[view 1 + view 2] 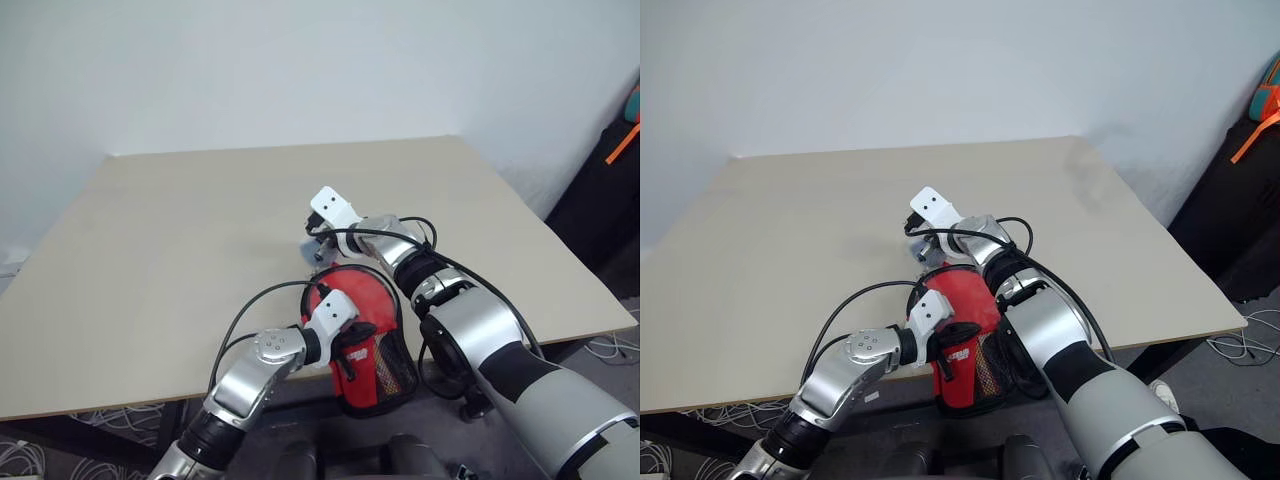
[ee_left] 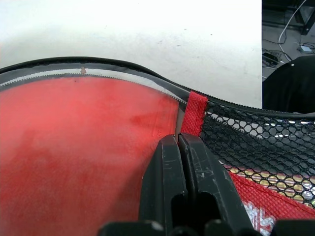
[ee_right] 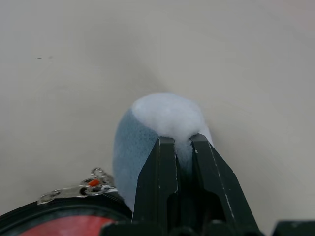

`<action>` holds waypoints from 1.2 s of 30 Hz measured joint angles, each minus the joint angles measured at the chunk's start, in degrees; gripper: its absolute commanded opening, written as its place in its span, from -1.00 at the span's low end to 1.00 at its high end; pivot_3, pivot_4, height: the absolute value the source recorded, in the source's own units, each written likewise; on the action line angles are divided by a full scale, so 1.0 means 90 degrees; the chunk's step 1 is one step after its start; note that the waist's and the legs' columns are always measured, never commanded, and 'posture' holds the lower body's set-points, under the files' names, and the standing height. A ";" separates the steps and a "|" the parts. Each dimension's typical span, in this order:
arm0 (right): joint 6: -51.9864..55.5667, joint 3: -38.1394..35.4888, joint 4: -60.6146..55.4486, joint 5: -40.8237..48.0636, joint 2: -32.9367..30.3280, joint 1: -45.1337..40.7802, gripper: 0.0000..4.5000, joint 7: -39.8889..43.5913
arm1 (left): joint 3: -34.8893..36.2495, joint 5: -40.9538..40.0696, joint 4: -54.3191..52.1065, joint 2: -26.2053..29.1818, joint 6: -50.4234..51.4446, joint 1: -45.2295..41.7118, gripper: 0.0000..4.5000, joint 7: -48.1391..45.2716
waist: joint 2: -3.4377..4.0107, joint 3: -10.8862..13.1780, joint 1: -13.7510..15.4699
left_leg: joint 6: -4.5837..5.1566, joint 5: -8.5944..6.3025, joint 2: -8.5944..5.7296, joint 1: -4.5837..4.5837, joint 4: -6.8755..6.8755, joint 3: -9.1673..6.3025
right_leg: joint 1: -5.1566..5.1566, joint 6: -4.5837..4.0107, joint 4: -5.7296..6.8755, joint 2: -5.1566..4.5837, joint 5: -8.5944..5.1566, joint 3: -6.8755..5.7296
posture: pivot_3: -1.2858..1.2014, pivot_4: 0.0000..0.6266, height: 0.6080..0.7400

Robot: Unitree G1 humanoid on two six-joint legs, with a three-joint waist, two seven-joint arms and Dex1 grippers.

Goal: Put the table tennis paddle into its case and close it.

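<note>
While lying at the near edge of the surface (image 1: 150, 300), case (image 1: 370, 340) with red paddle (image 2: 74, 147) showing inside, being pinned by left end effector (image 2: 179, 147) closed on its front face, right end effector (image 3: 179, 145) pinching grey-blue lump (image 3: 142, 142) beside the zipper pull (image 3: 78, 189), likely steadying for zipping.

We see the case (image 1: 365, 345) lying at the near edge of the surface (image 1: 180, 270), partly overhanging it. Just behind the case, a foam lump (image 3: 147, 132) is held above the surface, beside its zipper pull (image 3: 81, 188).
</note>
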 measured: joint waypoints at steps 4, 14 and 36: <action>0.0009 -0.0011 0.0000 -0.0001 0.0001 0.0000 -0.99 0.0114 | 0.0003 0.0000 -0.0014 0.0004 0.0000 0.0015 -1.00 0.0002 | 0.0000 0.0000 -0.0001 | 0.0000 0.0000 0.0000 0.0000 0.0000 0.0000 | 0.0000 0.0000 0.0001 0.0000 0.0000 0.0001 | 0.03 -1.00 1.00; -0.0011 -0.0308 0.0001 0.0075 -0.0002 -0.0043 -0.99 0.0027 | 0.0045 -0.0001 -0.0139 0.0103 0.0002 0.0108 -1.00 0.0012 | 0.0001 0.0000 -0.0078 | 0.0000 0.0000 0.0003 -0.0001 -0.0010 -0.0002 | -0.0004 0.0000 0.0003 0.0002 0.0000 0.0000 | 0.03 -1.00 1.00; -0.0338 0.0365 0.0266 -0.0757 -0.0528 0.0011 -0.99 -0.1444 | 0.0043 -0.0001 -0.0170 0.0095 0.0009 0.0161 -1.00 0.0055 | 0.0004 0.0001 -0.0080 | 0.0001 0.0001 0.0000 -0.0002 -0.0012 -0.0003 | -0.0004 -0.0006 0.0000 0.0001 -0.0004 0.0002 | 0.03 -1.00 1.00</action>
